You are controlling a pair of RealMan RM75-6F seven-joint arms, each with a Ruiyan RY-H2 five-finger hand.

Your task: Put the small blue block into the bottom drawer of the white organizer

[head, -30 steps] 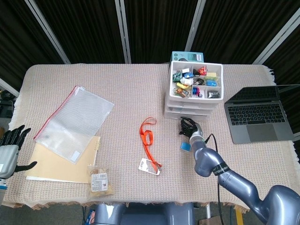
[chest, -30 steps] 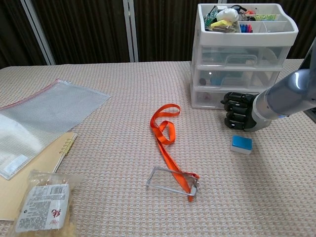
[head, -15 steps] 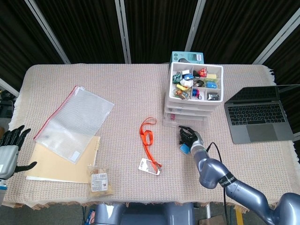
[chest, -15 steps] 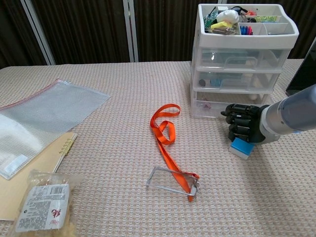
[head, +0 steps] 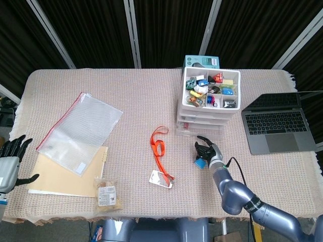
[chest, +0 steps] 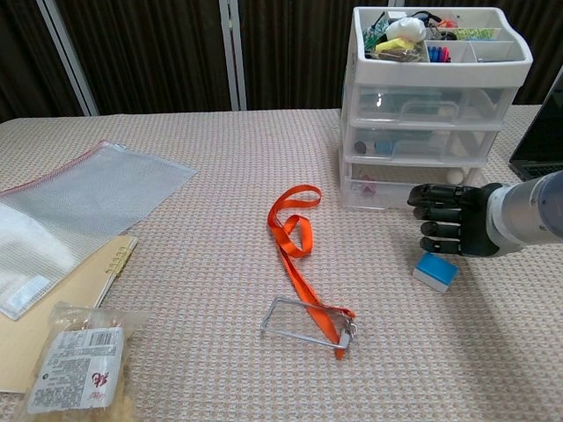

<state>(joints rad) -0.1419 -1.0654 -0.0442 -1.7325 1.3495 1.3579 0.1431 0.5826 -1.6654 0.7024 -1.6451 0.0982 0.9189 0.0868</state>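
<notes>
I take the white organizer (head: 208, 103) as my landmark and read across from the far left. My left hand (head: 10, 160) hangs off the edge of the surface (head: 131, 91), well away from the organizer, its fingers (head: 15, 145) spread apart and holding nothing. Next, still far left of the organizer, a clear zip pouch with a red edge (head: 81, 132) lies partly over a tan folder (head: 68, 174), and a small snack packet (chest: 77, 367) sits at the folder's near corner. Closer to the organizer, left of it and nearer to me, an orange lanyard (chest: 299, 255) trails down to a clear badge holder (chest: 303, 323). The organizer itself stands upright with its open top tray full of small coloured items; a teal box (head: 202, 61) shows just behind it. Its bottom drawer (chest: 396, 187) appears pulled out a little. Just in front of the organizer, my right hand (chest: 453, 230) hovers with its fingers (chest: 435, 230) extended and slightly apart, pointing left, gripping nothing. The small blue block (chest: 435, 271) lies on the surface directly below that hand, in front of the organizer; I cannot tell whether the hand touches it. A laptop (head: 277, 123) sits open to the right of the organizer.
</notes>
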